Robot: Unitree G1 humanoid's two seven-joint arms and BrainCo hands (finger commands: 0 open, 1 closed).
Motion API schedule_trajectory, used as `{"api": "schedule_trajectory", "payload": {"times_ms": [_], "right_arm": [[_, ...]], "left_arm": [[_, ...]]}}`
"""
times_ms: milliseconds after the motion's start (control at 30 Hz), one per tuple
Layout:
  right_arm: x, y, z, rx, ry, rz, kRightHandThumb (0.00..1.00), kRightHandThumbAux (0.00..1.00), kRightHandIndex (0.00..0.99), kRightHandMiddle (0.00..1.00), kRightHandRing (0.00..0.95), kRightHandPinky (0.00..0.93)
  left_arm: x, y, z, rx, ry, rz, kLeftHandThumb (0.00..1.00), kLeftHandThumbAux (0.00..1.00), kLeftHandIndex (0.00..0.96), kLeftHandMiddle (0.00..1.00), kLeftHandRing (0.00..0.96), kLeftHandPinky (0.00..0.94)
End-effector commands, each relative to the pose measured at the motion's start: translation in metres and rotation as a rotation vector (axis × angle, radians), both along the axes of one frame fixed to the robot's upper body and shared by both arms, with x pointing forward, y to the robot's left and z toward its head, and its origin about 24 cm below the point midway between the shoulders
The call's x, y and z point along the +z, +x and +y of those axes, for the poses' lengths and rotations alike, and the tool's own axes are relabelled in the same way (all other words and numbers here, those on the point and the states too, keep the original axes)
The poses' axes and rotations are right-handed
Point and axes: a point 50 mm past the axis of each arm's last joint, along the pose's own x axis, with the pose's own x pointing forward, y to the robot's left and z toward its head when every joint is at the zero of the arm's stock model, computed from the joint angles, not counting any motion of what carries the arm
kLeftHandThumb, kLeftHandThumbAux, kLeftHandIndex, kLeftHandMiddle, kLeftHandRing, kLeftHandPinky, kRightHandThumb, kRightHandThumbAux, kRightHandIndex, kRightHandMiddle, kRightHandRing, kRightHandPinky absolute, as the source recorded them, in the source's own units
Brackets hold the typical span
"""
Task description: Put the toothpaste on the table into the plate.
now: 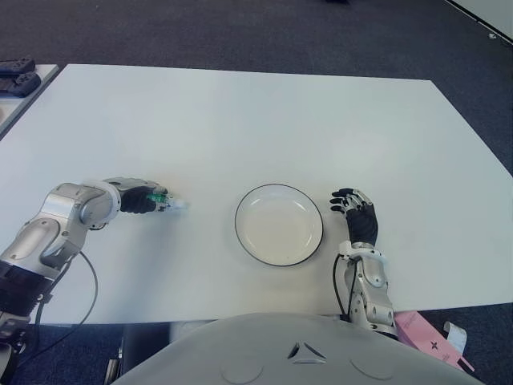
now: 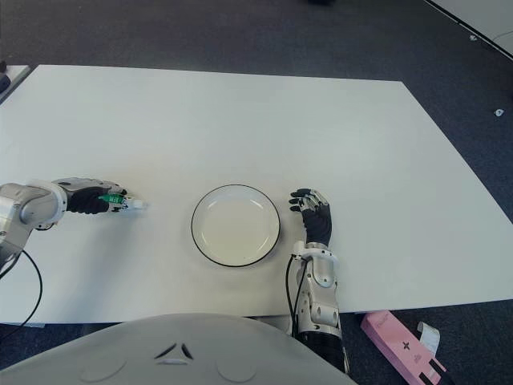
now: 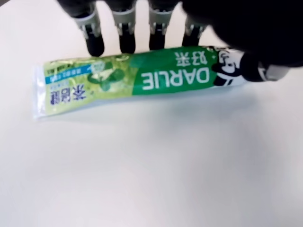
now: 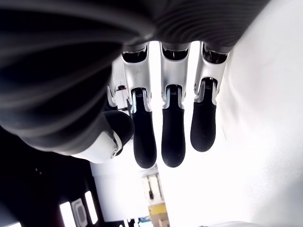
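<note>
The step in hand is the pick-up. The toothpaste (image 3: 137, 82) lies flat on the tabletop (image 1: 264, 128), well to the left of the plate (image 1: 279, 224). The left hand (image 1: 144, 198) is over it. In the left wrist view four fingertips (image 3: 127, 43) stand along one long edge of the tube and the thumb crosses its cap end, so the fingers bracket the tube, but I judge the grasp not yet closed and the tube not lifted. The right hand (image 1: 358, 215) shows just to the right of the plate, fingers partly curled and holding nothing.

Next, the left fingers need to close firmly on the tube, lift it clear, and carry it rightward until it is over the plate before letting go.
</note>
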Motion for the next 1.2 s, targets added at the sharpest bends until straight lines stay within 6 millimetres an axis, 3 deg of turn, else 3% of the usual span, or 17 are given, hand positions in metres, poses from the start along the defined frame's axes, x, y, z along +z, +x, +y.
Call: {"api": "schedule_trajectory", "payload": {"times_ms": [33, 400, 767, 1200], "right_arm": [[-0.013, -0.01, 0.004, -0.012, 0.031, 0.083, 0.708, 0.722, 0.428, 0.495, 0.497, 0.506], [-0.013, -0.014, 0.005, -0.014, 0.03, 0.086, 0.708, 0.722, 0.429, 0.493, 0.494, 0.502], [-0.013, -0.017, 0.002, -0.032, 0.02, 0.102, 0.706, 0.72, 0.429, 0.501, 0.495, 0.507], [-0.012, -0.021, 0.001, -0.04, 0.023, 0.108, 0.707, 0.72, 0.429, 0.502, 0.495, 0.507]], "left_arm": [[-0.006, -0.009, 0.004, -0.017, 0.005, 0.057, 0.537, 0.125, 0.0, 0.0, 0.0, 0.009], [-0.033, -0.015, 0.002, -0.101, 0.044, 0.049, 0.501, 0.135, 0.0, 0.0, 0.0, 0.028], [-0.07, -0.017, 0.003, -0.103, 0.091, -0.077, 0.46, 0.155, 0.0, 0.0, 0.0, 0.006], [-0.088, -0.022, -0.005, -0.122, 0.11, -0.162, 0.478, 0.16, 0.0, 0.0, 0.0, 0.0]]}}
